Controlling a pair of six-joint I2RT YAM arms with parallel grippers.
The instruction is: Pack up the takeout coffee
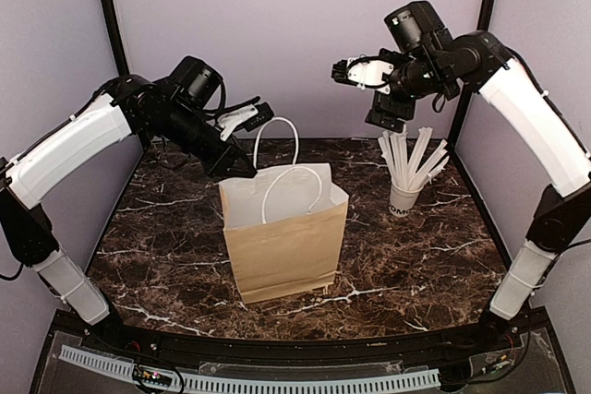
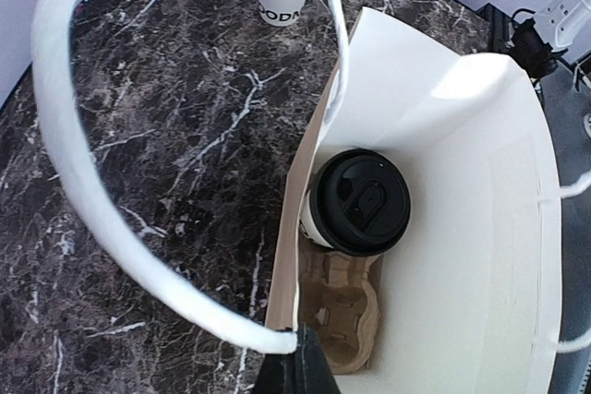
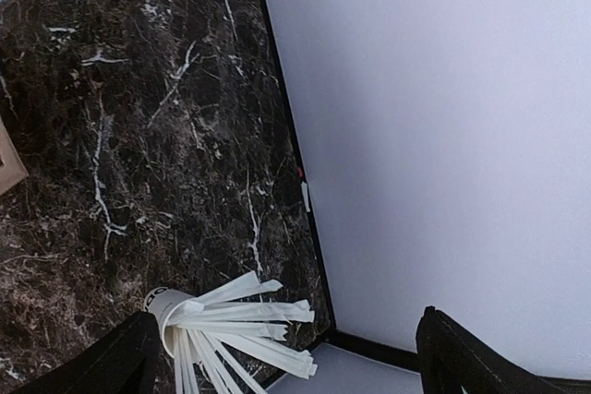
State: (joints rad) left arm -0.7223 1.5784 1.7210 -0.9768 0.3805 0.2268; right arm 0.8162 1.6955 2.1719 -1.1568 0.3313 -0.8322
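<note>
Coffee cup point(image 2: 358, 202): upright in cardboard tray point(image 2: 343, 306), inside paper bag point(image 1: 282, 246) on bench point(image 1: 416, 265). Left end effector point(image 2: 297, 366): clenched on bag rim. Right end effector point(image 3: 286, 357): released. Handling: pull rim gently, avoid tipping bag.

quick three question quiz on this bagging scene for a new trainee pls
1. True or false: the white paper cup with the round black plastic lid sits inside the brown paper bag.
2. The left end effector pinches: A the bag's white loop handle, B the bag's side wall, C nothing?
3. Fill in: the right end effector is ____ (open or shut).
Key: 1 true; 2 B; 3 open.
</note>
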